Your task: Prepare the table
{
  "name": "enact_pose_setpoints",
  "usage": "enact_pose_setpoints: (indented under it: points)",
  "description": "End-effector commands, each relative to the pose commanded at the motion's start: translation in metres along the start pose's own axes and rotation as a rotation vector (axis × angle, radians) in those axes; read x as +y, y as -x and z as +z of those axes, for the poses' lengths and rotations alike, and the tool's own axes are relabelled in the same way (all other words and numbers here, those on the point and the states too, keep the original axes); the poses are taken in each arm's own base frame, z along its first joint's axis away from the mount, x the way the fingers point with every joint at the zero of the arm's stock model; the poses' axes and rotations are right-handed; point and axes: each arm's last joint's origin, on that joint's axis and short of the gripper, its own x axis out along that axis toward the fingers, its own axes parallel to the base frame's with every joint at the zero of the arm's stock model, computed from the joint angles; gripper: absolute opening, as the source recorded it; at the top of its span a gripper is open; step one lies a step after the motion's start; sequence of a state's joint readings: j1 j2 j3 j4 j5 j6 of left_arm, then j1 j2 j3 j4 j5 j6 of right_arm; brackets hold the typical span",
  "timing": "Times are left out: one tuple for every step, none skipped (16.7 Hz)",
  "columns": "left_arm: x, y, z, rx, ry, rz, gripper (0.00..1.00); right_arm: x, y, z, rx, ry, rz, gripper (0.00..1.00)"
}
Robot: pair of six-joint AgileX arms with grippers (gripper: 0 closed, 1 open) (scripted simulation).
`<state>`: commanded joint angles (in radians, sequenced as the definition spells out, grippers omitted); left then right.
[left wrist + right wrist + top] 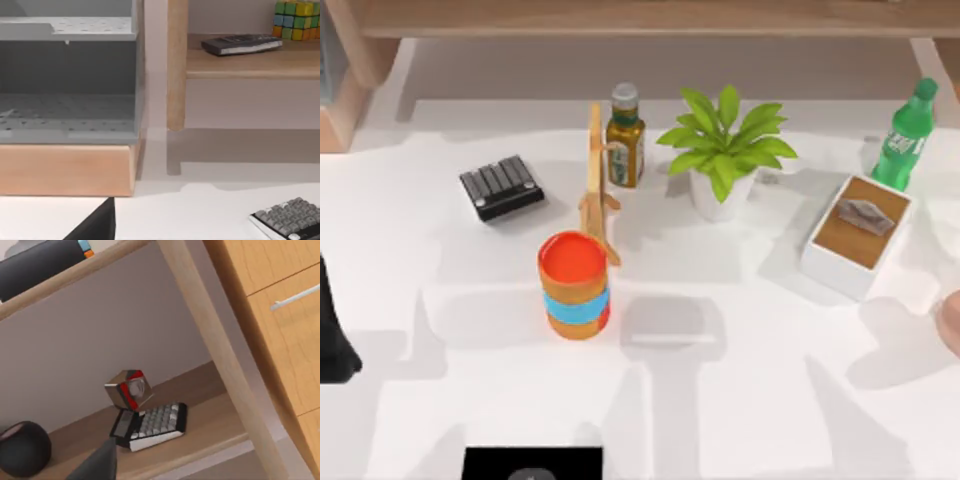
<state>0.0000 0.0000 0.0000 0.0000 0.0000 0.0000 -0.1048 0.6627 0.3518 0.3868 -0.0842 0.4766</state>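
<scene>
Item 1, the table [770, 400]: we record a broad white tabletop running from the wooden shelf unit [650, 15] at its far edge to the near edge.

Item 2, far-left part of the tabletop: a black keypad [500, 187], lying flat. We also see it in the left wrist view [290, 218].

Item 3, far-centre: a dark bottle [625, 137] with a pale cap, upright. Just beside it stands a thin wooden stand [595, 175].

Item 4, centre: an orange cup [575, 285] with a blue band, upright, just in front of the wooden stand's foot.

Item 5, right of the dark bottle: a potted plant [725, 150] in a white pot.

Item 6, far-right corner: a green bottle [905, 135], upright. Beside it sits a white box [860, 240] with a brown top face bearing a small grey object.

Item 7, near edge: a black rectangle [532, 463], cut off by the picture's edge.

Item 8, left arm [332, 335]: a dark shape at the tabletop's left edge. A dark part of the left gripper [97, 225] shows over the white surface, facing the shelf unit; we cannot tell whether it is released or clenched.

Item 9, right gripper [97, 462]: a dark part shows before a wooden shelf carrying a calculator [150, 425], a metallic cube [128, 388] and a dark round object [22, 447]. We cannot tell its grip state.
</scene>
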Motion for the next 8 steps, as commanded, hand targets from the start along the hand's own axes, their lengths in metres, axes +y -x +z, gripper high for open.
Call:
enact_pose_setpoints:
  points:
    - [0.0,0.0,0.0,0.0,0.0,0.0,1.0,0.0,0.016,-0.008,0.0,0.064,0.009,1.0]
    - [0.0,0.0,0.0,0.0,0.0,0.0,1.0,-0.001,0.029,-0.018,0.002,0.127,0.015,1.0]
    - [0.0,0.0,0.0,0.0,0.0,0.0,1.0,-0.004,0.04,-0.028,0.006,0.186,0.018,1.0]
    - [0.0,0.0,0.0,0.0,0.0,0.0,1.0,-0.007,0.049,-0.038,0.012,0.241,0.019,1.0]
    - [0.0,0.0,0.0,0.0,0.0,0.0,1.0,-0.011,0.055,-0.048,0.022,0.292,0.018,1.0]
    - [0.0,0.0,0.0,0.0,0.0,0.0,1.0,-0.015,0.06,-0.057,0.032,0.337,0.015,1.0]
    - [0.0,0.0,0.0,0.0,0.0,0.0,1.0,-0.018,0.063,-0.065,0.044,0.376,0.012,1.0]
    - [0.0,0.0,0.0,0.0,0.0,0.0,1.0,-0.022,0.066,-0.072,0.055,0.409,0.007,1.0]
